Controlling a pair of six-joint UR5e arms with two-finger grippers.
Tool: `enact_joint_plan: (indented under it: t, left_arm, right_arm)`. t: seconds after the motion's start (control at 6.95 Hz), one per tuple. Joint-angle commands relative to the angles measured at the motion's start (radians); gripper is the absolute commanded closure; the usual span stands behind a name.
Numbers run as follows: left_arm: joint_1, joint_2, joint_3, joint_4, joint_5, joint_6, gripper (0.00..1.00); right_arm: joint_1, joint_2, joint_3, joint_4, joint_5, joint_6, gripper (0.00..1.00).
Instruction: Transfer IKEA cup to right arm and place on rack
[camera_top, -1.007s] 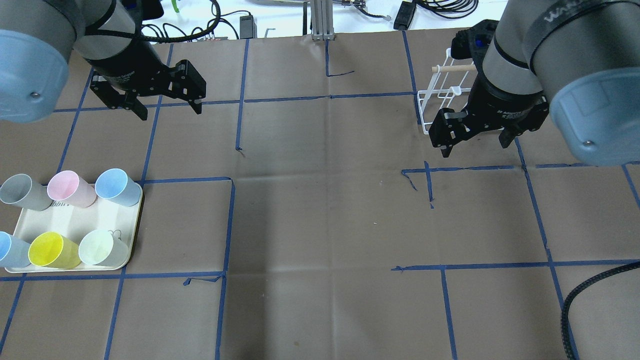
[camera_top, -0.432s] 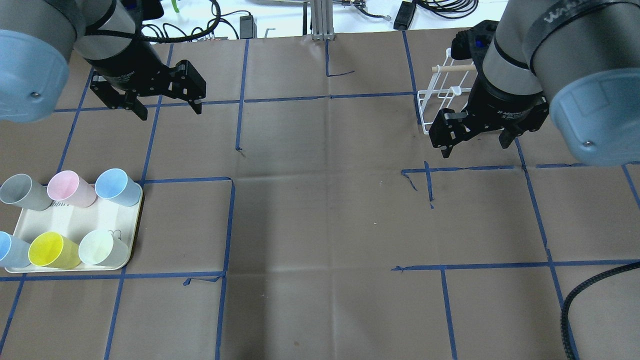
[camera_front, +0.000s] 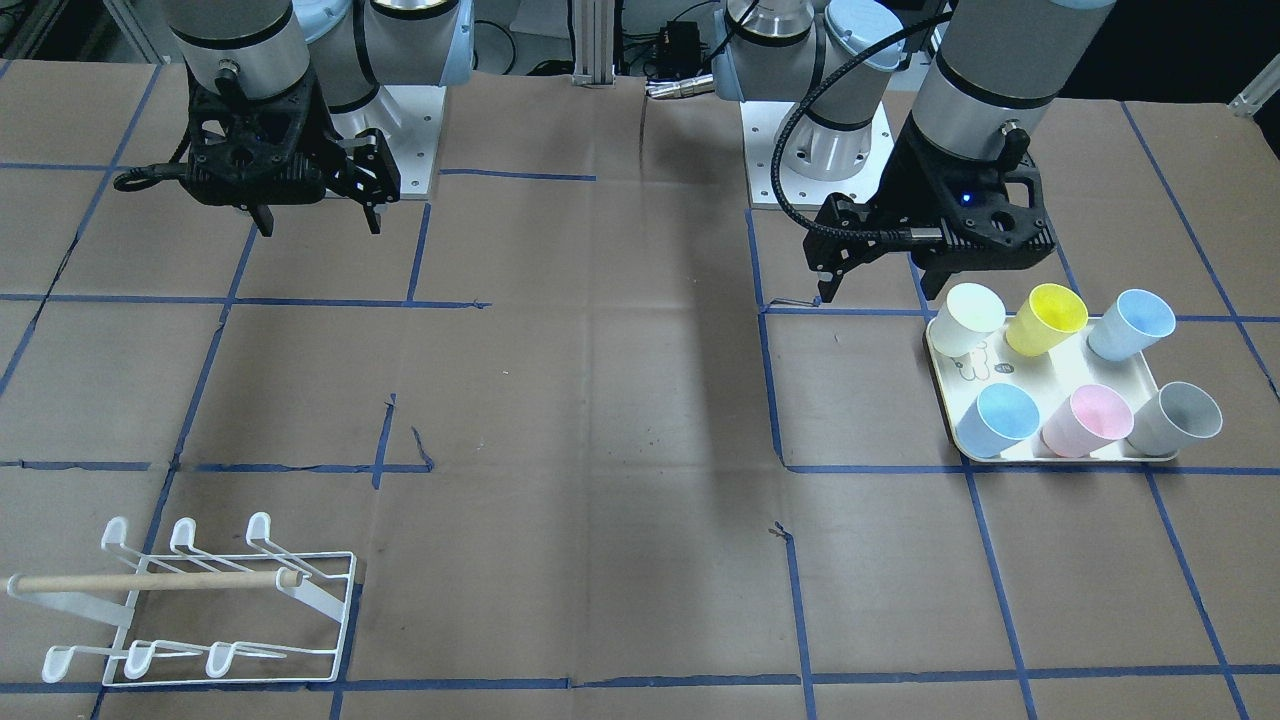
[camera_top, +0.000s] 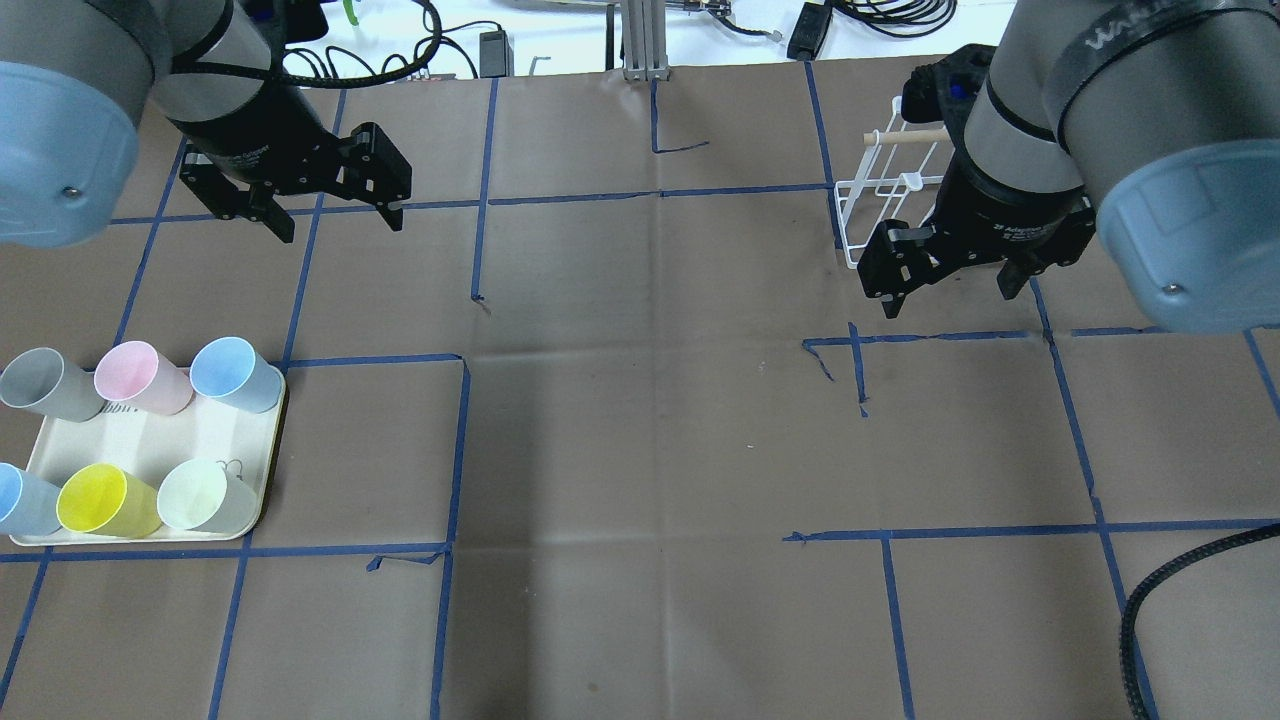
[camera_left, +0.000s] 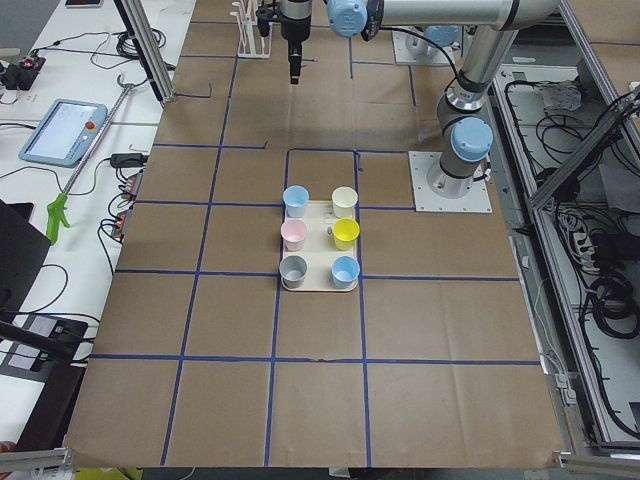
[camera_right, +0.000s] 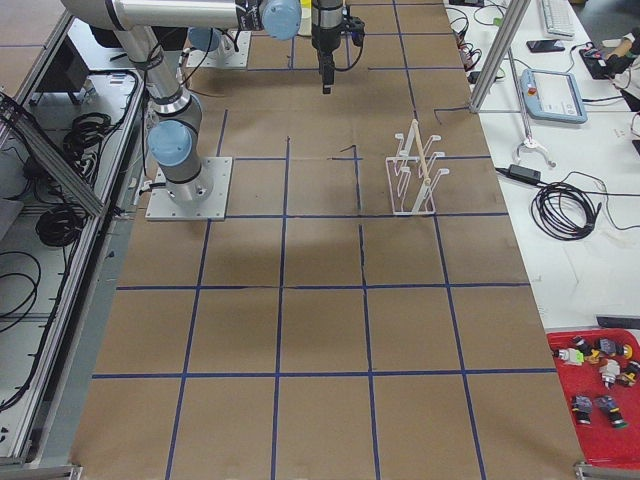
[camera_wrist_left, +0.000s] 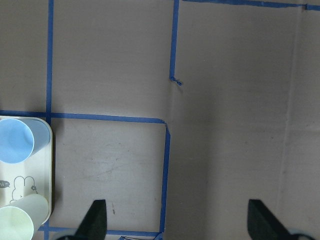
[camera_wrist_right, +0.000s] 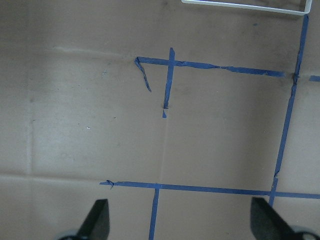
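**Both arms above the counter (camera_top: 640, 400), nothing held.**

- **Left arm (camera_front: 985, 60):** my jaws are apart and empty. They hang over bare paper just beside a corner of the cream tray (camera_top: 160, 440).
- **Cups:** 6 cups (camera_top: 205, 496) stand on that tray in 2 rows of 3. Each is upright, long axis vertical, mouth up, and clear of my jaws.
- **Right arm (camera_front: 240, 30):** my jaws are also apart and empty, over bare counter near the rack (camera_front: 318, 604).
- **Rack:** it stands toward my right end of the counter, well apart from the cups. Its wooden dowel (camera_front: 150, 580) lies level along the counter's length. Its 2 rows of 3 prongs rise to hooked tips.
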Motion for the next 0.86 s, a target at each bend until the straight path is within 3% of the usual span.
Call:
enact_joint_plan:
  t: [0.0, 0.43, 0.72]
  left_arm:
    - [0.004, 0.001, -0.004, -0.003, 0.005, 0.042, 0.0]
    - [0.065, 0.002, -0.009, -0.016, 0.008, 0.185, 0.0]
    - [0.251, 0.033, -0.091, -0.007, 0.001, 0.348, 0.0]
  right_arm:
    - [0.0, 0.0, 0.001, 0.001, 0.0, 0.0, 0.0]
    - [0.0, 0.0, -0.001, -0.001, 0.0, 0.0, 0.0]
    - [0.0, 0.0, 0.001, -0.027, 0.002, 0.002, 0.0]
